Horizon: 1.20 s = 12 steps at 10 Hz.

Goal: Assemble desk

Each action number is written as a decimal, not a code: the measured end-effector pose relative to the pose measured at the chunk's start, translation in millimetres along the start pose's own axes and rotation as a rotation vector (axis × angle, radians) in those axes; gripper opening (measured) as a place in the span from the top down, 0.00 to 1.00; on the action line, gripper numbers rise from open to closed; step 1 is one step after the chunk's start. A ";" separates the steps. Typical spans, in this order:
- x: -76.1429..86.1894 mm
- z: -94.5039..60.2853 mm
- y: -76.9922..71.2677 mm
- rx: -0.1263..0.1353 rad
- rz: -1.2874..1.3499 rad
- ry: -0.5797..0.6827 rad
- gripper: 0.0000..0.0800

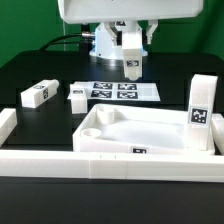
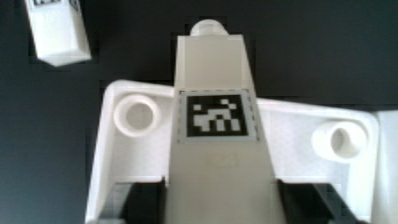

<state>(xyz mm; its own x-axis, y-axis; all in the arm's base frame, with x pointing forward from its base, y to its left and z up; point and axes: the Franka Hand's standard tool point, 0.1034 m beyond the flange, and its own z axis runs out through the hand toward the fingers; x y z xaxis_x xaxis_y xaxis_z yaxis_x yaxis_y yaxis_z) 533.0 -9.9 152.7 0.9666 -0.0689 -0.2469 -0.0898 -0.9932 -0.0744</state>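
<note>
Black table (image 1: 40, 60) bears rimmed white top (image 1: 110, 146); fingers (image 2: 143, 205) pinch a block leg (image 2: 214, 70).

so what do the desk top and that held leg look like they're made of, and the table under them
desk top: probably white moulded plastic, going by the smooth faces, the soft sheen and the rounded rim and sockets.
held leg: looks like the same white plastic, matt. Its tag is flat black-and-white print, likely a sticker.
table: dark and matt with no glare. The material is unclear.
</note>
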 end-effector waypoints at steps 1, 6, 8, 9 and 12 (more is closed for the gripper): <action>2.0 -0.5 0.7 -0.002 0.000 0.049 0.64; 28.2 -10.8 -3.0 -0.023 0.006 0.356 0.64; 34.2 -11.7 -0.4 -0.034 -0.001 0.490 0.64; 33.0 -8.4 0.7 -0.038 0.000 0.510 0.64; 53.8 -21.9 10.5 -0.049 -0.037 0.515 0.64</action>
<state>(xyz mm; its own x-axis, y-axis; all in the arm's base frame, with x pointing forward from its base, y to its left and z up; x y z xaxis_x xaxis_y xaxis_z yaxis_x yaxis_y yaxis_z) 589.3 -26.1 159.8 0.9628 -0.0584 0.2639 -0.0534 -0.9982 -0.0259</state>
